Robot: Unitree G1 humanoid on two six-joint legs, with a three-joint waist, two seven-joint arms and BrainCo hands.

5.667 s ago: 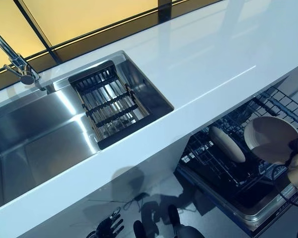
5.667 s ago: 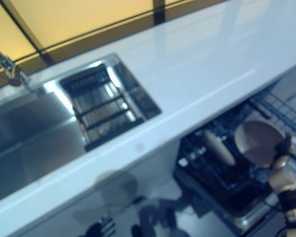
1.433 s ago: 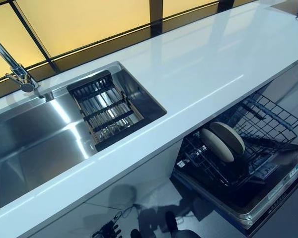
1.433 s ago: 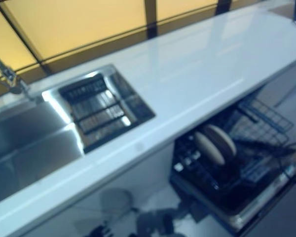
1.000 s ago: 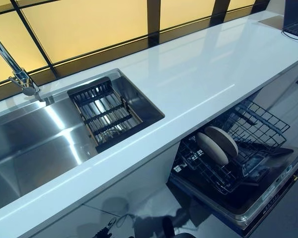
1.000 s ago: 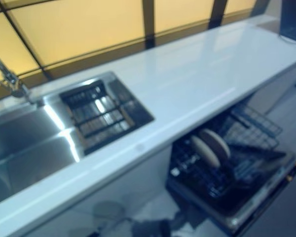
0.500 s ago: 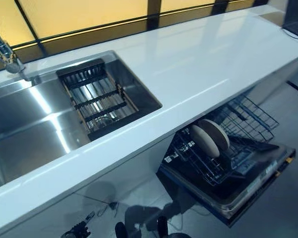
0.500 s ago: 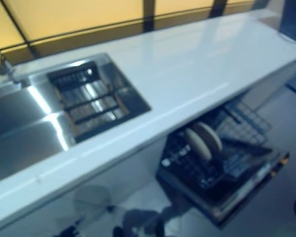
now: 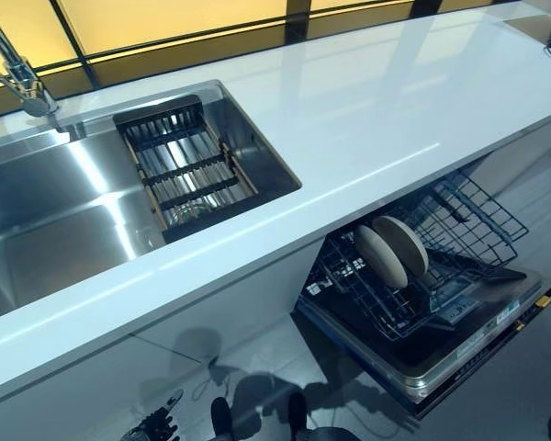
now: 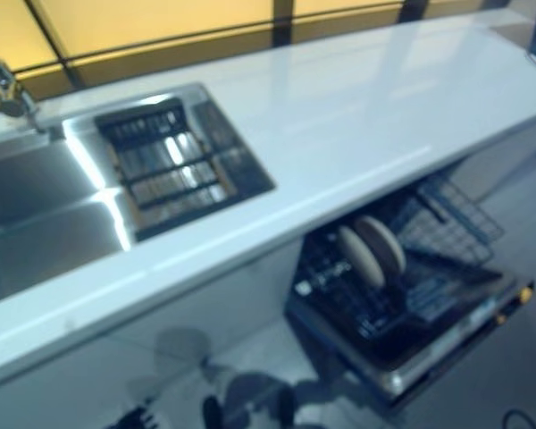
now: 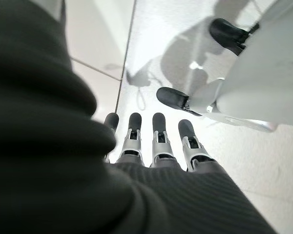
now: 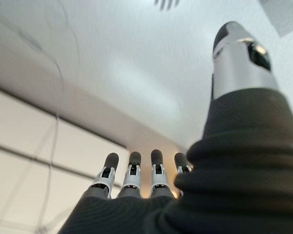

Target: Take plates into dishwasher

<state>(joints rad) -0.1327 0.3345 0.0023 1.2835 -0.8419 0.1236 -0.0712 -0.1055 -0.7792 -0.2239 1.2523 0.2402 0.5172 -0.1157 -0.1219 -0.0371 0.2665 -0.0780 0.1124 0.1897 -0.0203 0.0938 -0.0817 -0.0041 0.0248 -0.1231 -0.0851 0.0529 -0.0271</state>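
Eye views: two round beige plates stand on edge, side by side, in the open dishwasher's rack.
Left wrist: left hand straight-fingered, empty.
Right wrist: right hand likewise.

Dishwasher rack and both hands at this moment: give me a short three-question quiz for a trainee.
1. True or false: the left robot hand holds a plate.
2. How many plates stand in the dishwasher rack? A) none B) two C) four
3. Fill in: the black drying rack sits inside the ____.

Key
1. False. Its fingers are straight with only floor past them, and the right robot hand is equally open and empty.
2. B. Two plates stand on edge side by side, below the white countertop.
3. Sink, at its end nearer the dishwasher.
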